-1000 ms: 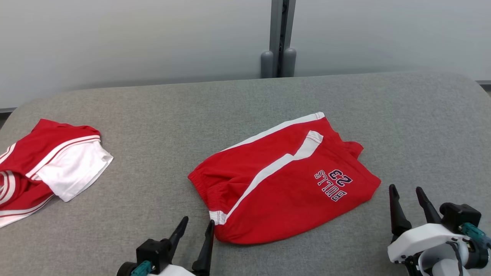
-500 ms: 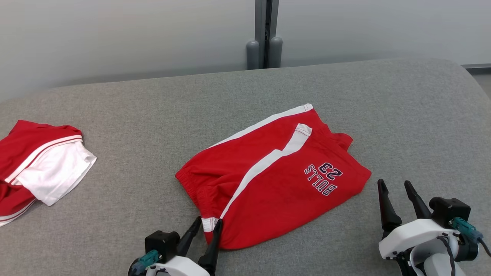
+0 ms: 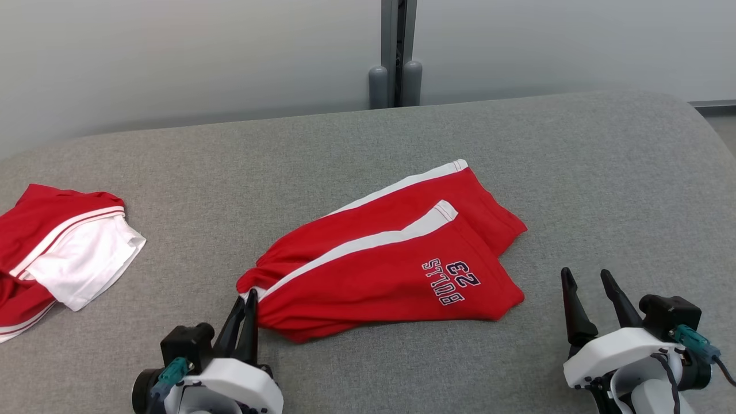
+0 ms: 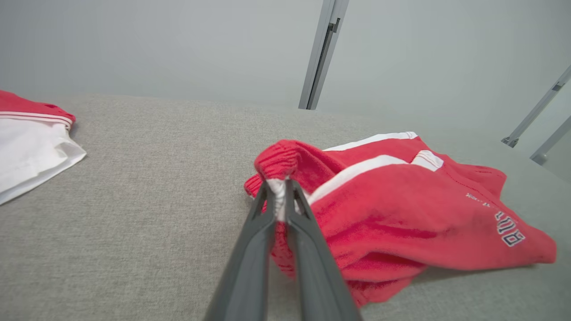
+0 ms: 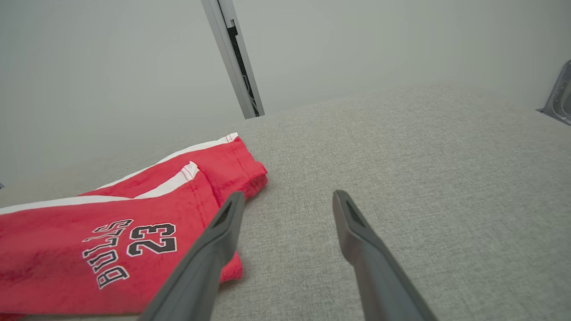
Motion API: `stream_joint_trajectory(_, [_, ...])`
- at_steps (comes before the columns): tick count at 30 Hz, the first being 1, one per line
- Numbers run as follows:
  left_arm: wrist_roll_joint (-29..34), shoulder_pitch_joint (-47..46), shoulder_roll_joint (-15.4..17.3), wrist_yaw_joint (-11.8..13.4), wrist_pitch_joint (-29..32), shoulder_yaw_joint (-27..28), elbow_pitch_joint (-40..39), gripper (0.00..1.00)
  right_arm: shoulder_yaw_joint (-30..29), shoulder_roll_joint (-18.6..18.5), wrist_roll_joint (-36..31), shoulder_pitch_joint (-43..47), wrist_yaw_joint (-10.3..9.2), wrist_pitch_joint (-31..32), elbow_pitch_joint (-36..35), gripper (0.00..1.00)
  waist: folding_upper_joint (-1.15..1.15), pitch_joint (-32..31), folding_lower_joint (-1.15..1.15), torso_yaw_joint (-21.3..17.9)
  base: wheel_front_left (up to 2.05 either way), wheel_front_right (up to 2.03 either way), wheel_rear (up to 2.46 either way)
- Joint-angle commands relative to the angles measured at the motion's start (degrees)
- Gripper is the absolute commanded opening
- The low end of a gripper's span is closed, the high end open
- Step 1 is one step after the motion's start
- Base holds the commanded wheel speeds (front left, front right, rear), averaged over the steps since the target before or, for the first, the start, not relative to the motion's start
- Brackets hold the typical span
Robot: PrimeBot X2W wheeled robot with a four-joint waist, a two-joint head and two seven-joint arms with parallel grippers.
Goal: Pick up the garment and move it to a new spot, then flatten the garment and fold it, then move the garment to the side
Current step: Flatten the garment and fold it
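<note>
One step begun: we saw the left gripper pinching the near-left corner of the red white-striped cotton shorts, central on the grey fabric surface; the right gripper stood spread, empty. Flattening and folding remained.

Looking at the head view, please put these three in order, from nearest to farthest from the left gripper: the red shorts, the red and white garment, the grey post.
1. The red shorts: middle of the view, one corner pinched in the left gripper.
2. The red and white garment: further to the robot's left, lying apart.
3. The grey post: at the back, farthest.
</note>
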Motion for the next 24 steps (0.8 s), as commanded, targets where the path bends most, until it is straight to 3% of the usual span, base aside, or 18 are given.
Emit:
stream_joint_trajectory(1, [1.02,1.03,0.25,0.35,-0.11,0.94,0.37,0.0,0.12,-0.31,0.16,0.12,0.01,-0.3,-0.35,1.0,0.0,-0.02,0.0,0.0,0.0,0.0,0.0])
stream_joint_trajectory(3, [2.16,1.4,0.26,0.24,-0.11,1.84,1.44,0.0,0.61,-0.31,0.41,0.24,0.01,-0.3,-0.2,1.0,0.0,0.11,0.0,-0.04,0.0,0.0,0.0])
stream_joint_trajectory(4, [2.31,1.66,0.28,0.14,-0.12,2.13,1.92,0.34,0.98,-0.31,0.62,0.24,0.01,-0.3,-0.11,1.0,0.0,0.28,0.0,-0.07,0.0,0.0,0.0])
stream_joint_trajectory(5, [2.55,1.83,0.28,0.06,-0.12,2.28,2.49,0.82,1.3,-0.3,0.66,0.11,0.01,-0.3,-0.08,1.0,0.0,0.49,0.0,-0.05,0.0,0.0,0.0])
stream_joint_trajectory(6, [2.92,1.74,0.26,0.2,-0.12,2.51,2.56,1.0,1.59,-0.3,0.87,-0.1,0.01,-0.3,-0.08,1.0,0.0,0.72,0.0,0.03,0.0,0.0,0.0])
stream_joint_trajectory(15, [5.28,3.09,0.29,2.93,-0.11,1.84,-2.86,1.0,6.98,-0.32,1.06,-6.44,0.01,-0.3,1.37,1.0,0.0,3.35,0.0,4.29,0.0,0.0,0.0])
stream_joint_trajectory(24, [5.29,2.53,0.26,3.02,-0.12,0.39,-3.58,1.0,10.8,-1.92,2.45,-18.82,0.01,0.35,15.2,1.0,0.0,5.86,0.0,11.67,0.0,0.0,0.0])
